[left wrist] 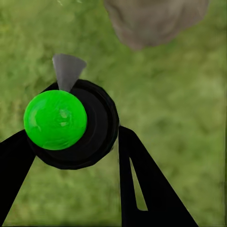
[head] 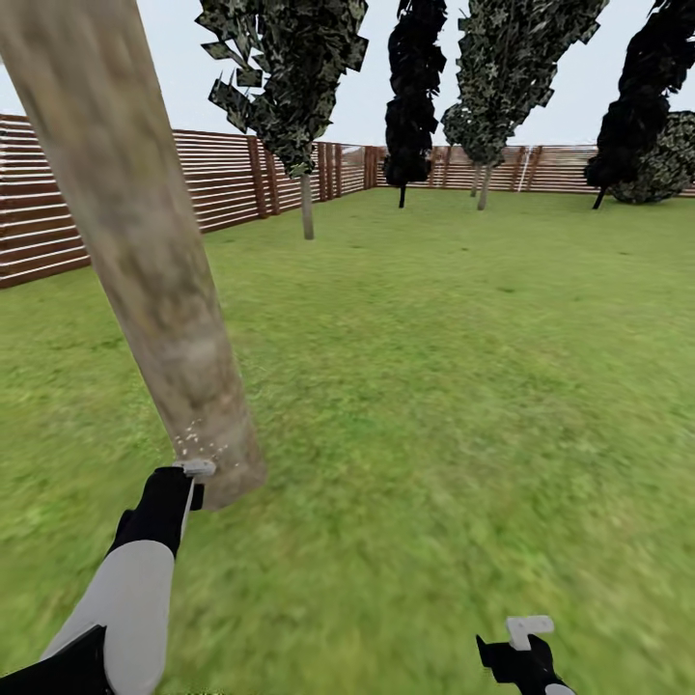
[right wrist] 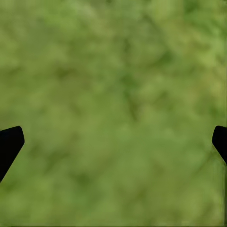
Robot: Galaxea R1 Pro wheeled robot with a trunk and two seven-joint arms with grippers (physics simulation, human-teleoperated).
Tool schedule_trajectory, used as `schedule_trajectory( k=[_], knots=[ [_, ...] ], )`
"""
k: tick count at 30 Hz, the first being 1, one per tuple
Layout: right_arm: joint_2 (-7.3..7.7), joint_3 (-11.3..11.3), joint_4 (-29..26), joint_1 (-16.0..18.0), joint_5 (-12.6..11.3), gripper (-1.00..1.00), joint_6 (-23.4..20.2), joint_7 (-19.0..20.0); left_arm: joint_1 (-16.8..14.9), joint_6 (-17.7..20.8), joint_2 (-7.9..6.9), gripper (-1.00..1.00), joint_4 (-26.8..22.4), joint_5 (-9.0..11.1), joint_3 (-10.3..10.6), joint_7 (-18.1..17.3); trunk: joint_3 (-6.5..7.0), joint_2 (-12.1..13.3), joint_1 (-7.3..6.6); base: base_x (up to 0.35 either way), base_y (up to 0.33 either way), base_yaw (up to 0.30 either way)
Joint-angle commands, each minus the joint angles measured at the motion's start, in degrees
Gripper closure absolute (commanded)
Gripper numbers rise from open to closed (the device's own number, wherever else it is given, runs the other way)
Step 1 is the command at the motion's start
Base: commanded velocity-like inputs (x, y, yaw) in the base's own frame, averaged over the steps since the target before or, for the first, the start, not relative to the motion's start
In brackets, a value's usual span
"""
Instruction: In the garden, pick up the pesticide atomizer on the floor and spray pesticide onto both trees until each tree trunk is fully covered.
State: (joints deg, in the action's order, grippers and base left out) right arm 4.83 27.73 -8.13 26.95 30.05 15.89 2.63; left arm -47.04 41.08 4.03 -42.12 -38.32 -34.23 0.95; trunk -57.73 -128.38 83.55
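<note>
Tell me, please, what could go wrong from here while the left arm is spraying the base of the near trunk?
1. The atomizer sits very close to the tree trunk; a small swing could bump it.
2. White droplets speckle just the trunk's base, so the upper bark may stay uncovered unless the nozzle is raised.
3. The left gripper holds the round bottle between thin fingers; it might slip or twist, sending spray onto the grass.

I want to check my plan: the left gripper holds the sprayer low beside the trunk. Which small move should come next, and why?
Probably raise the left gripper slowly along the trunk while spraying. The sprayer points at the trunk's base, where small white droplets show; the bark above looks bare.
</note>
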Motion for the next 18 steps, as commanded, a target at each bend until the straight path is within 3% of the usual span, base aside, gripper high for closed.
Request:
schedule_trajectory(
  k=[1, 8, 18],
  knots=[
    [0.01, 0.49, 0.04, 0.03, 0.28, -1.00, 0.22, 0.27, -0.07, 0.14, 0.08, 1.00, -0.07, 0.00, -0.22, 0.10, -0.05, -0.02, 0.00, 0.088, -0.289, 0.277],
    [0.01, 0.49, 0.04, 0.02, 0.28, -1.00, 0.24, 0.27, -0.07, 0.14, 0.11, 1.00, -0.07, 0.00, -0.22, 0.06, -0.05, -0.02, 0.00, 0.139, -0.268, 0.238],
    [0.09, 0.49, 0.04, 0.03, 0.28, -1.00, 0.24, 0.27, -0.31, 0.14, 0.10, 1.00, -0.07, 0.00, -0.22, 0.09, -0.05, -0.02, 0.00, 0.091, -0.267, 0.009]
  ],
)
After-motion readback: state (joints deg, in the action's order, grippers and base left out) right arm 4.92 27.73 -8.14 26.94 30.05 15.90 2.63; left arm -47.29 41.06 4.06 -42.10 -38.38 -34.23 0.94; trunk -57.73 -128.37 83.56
